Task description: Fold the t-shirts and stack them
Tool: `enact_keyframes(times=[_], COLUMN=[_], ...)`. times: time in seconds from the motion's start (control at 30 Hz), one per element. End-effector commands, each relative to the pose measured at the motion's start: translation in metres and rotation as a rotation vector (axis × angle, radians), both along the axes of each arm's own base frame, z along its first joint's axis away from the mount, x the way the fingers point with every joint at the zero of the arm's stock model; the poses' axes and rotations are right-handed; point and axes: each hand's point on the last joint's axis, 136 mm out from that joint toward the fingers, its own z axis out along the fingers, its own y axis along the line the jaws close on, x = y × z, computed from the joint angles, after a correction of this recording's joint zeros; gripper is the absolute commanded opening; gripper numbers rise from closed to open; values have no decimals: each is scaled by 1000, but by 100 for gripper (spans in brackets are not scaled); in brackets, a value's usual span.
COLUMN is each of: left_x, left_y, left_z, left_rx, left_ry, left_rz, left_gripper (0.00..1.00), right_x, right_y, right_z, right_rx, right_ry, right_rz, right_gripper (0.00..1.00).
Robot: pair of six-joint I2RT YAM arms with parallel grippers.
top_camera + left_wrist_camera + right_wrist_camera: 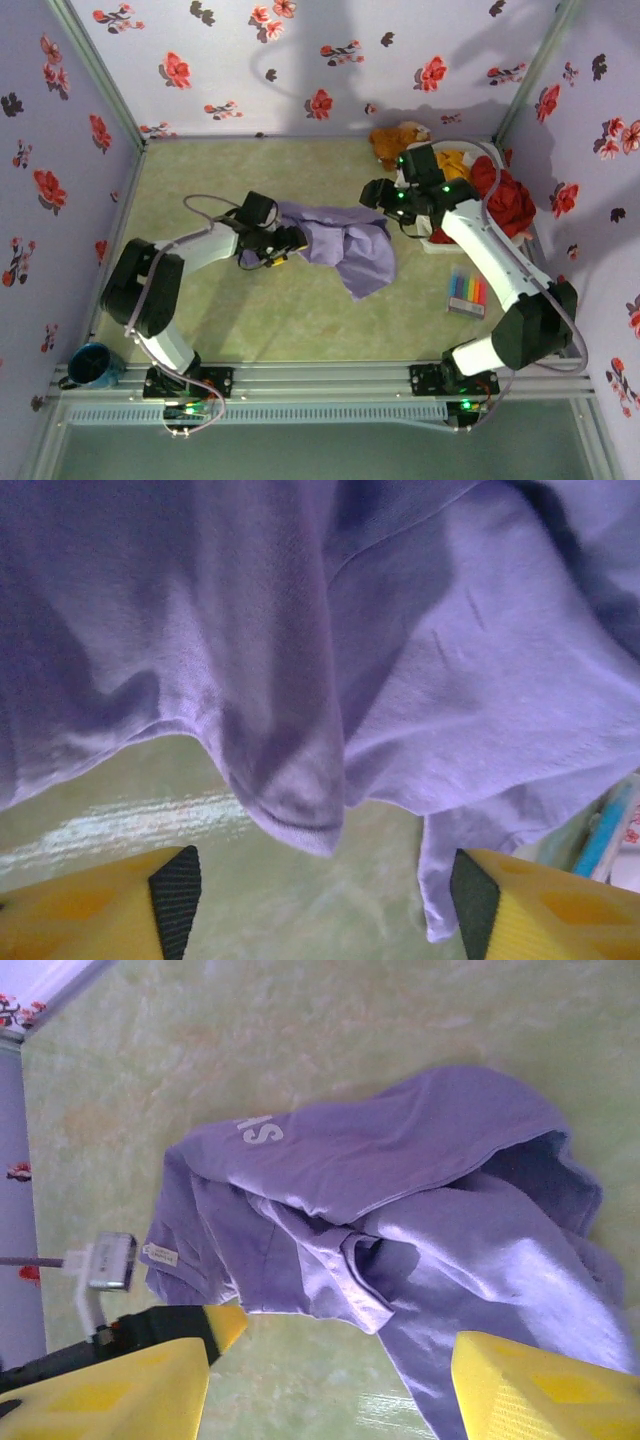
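On the green table (250, 310), crumpled and not yet flattened: the lavender t-shirt (345, 245), lying between the two grippers, long axis running roughly from one to the other, one flap trailing toward the near edge. Directly ahead of the left gripper (288, 240), touching or almost touching, the cloth edge. From the left wrist, a folded corner of the lavender t-shirt (400, 680) hanging just before the gap of the left gripper (322, 885), centred, not yet between the pads. Fingers spread there, grasping nothing. Nearer arm, by judgement: the left. Over the far right end of the cloth, the right gripper (380, 193), hovering, also spread and empty. Below and ahead of the right gripper (345, 1360), the lavender t-shirt (400, 1190), with its white lettering (258, 1132) ahead and to the left. Behind the right fingers: the red t-shirt (510, 200) and the orange-yellow t-shirt (455, 160), heaped at the white basket (445, 245); beside them, the brown plush toy (395, 140). Well apart from both grippers: a box of coloured sticks (467, 293) and a blue mug (92, 365). No hard thing between fingers and cloth; probably only the overlapping folds hindering a pinch of one single layer.
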Motion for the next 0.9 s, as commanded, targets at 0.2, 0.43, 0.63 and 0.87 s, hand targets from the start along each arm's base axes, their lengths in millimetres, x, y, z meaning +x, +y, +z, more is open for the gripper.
enact_keyframes(times=[0.2,0.43,0.63,0.87], left_x=[35,53,55,36], left_y=[-8,-11,15,119], left_z=[-9,-9,44,148], left_rx=[51,55,29,59], left_ry=[-78,-96,-148,-270], left_rz=[28,37,70,211], left_gripper=[45,18,0,0], right_x=[-2,-10,-19,-39], right_y=[-21,-28,-39,-43], right_z=[9,10,3,-20], right_rx=[8,2,-38,-79], right_ry=[-15,-10,7,54], right_rz=[-40,-42,-61,-76], right_gripper=[67,66,68,70])
